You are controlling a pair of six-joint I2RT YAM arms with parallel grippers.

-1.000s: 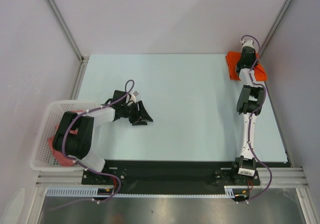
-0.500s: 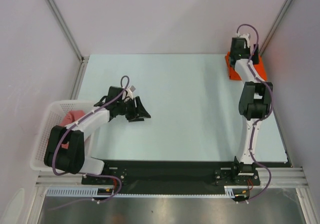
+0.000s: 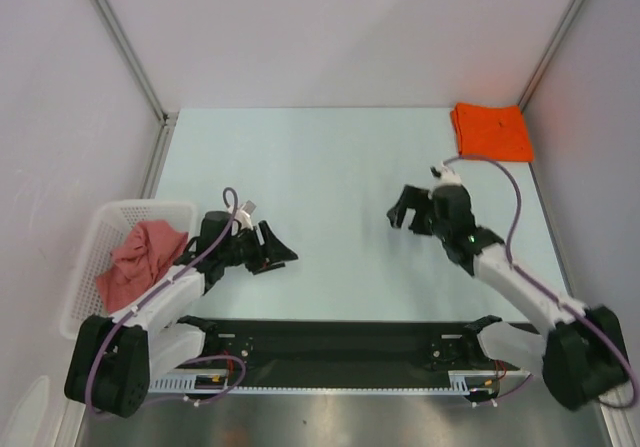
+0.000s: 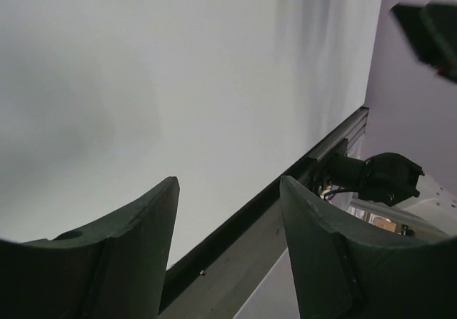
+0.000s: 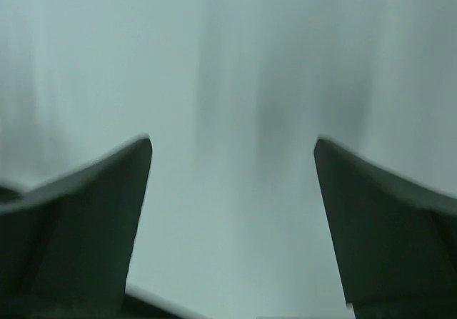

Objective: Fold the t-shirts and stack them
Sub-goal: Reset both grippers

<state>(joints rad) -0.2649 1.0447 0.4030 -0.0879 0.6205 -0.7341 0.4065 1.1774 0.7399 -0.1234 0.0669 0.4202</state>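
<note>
Bases of both arms sit on the dark rail (image 3: 340,339) at the near edge of the table (image 3: 340,157). Just beyond it on the left, the left gripper (image 3: 276,255) hangs low over the surface, its fingers (image 4: 136,255) apart with nothing between them. Left of it, at the table's left edge, the white basket (image 3: 95,229) holds the salmon-pink t-shirt (image 3: 140,259), crumpled. Slightly farther in, right of centre, the right gripper (image 3: 412,210) hovers with fingers (image 5: 86,212) spread wide, holding nothing. Open tabletop lies between the grippers and runs to the far edge. The orange t-shirt (image 3: 492,132) lies folded flat in the far right corner, close against the right edge, well apart from both grippers.
</note>
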